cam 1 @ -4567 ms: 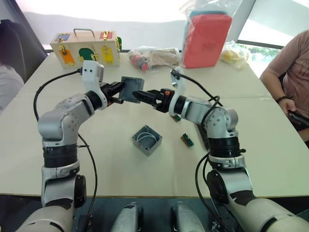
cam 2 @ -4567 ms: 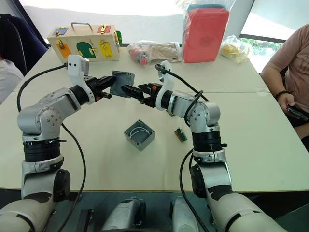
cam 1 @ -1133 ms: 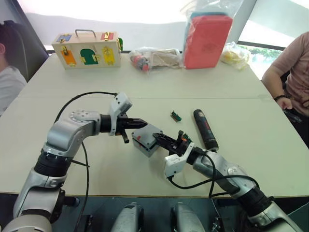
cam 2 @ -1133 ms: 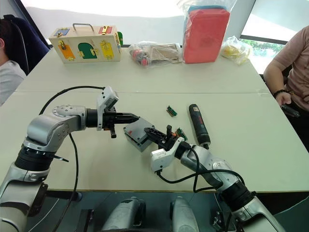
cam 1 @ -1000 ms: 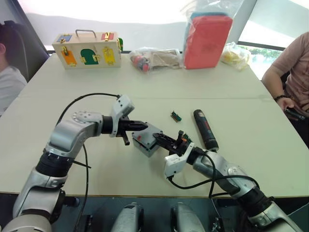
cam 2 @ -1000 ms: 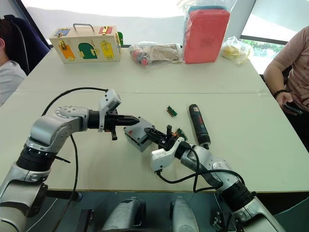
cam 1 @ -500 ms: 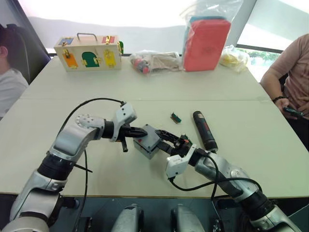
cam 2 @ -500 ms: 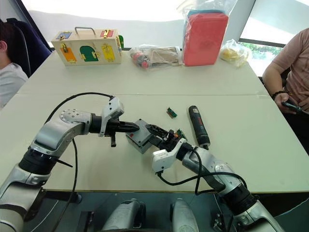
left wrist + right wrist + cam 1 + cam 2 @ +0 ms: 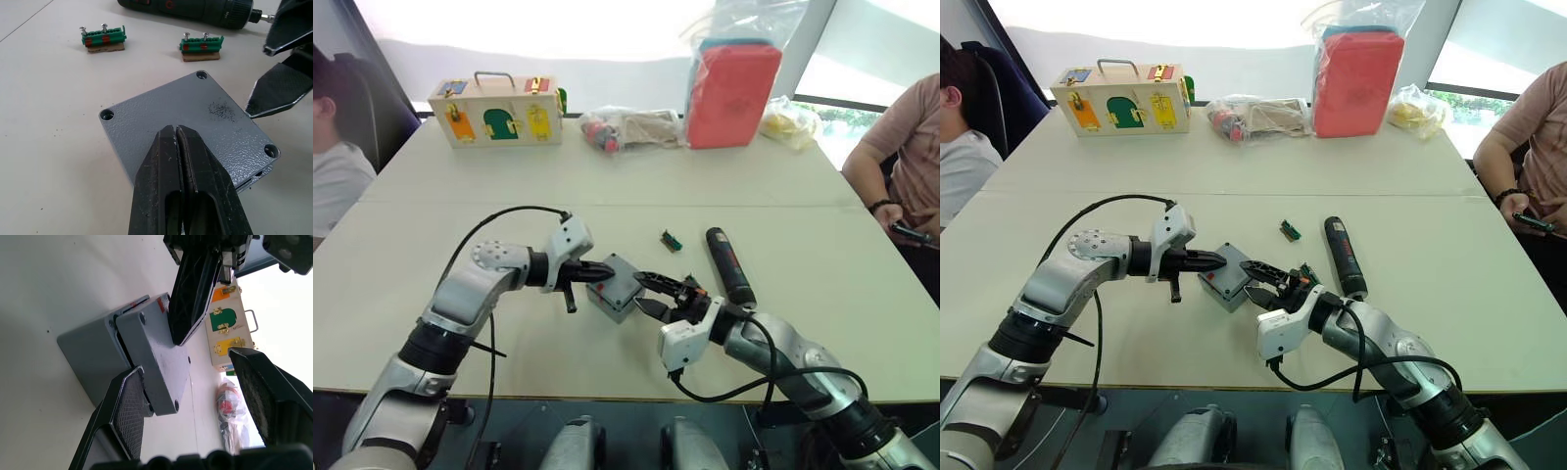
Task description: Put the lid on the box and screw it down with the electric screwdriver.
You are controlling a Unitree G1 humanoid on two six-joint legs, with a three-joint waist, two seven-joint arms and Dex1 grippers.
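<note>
Silver jointed arms with black elbow bands, a black cable looping along each, white wrist housings just behind the left gripper (image 9: 603,273) and right gripper (image 9: 646,295), whose black fingers (image 9: 128,418) carry cross-hatched inner pads.

Wooden latch box (image 9: 495,97) and red bagged block (image 9: 732,86) sit far beyond the jaws; two green terminal blocks (image 9: 103,38) lie nearer.

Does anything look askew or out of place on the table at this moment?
Yes: the flat square grey plastic lid sits crooked on the deeper grey plastic box, shifted sideways with a gap showing along one edge. The left gripper, fingers shut, presses on its top. The dark pen-shaped electric screwdriver lies untouched nearby.
</note>
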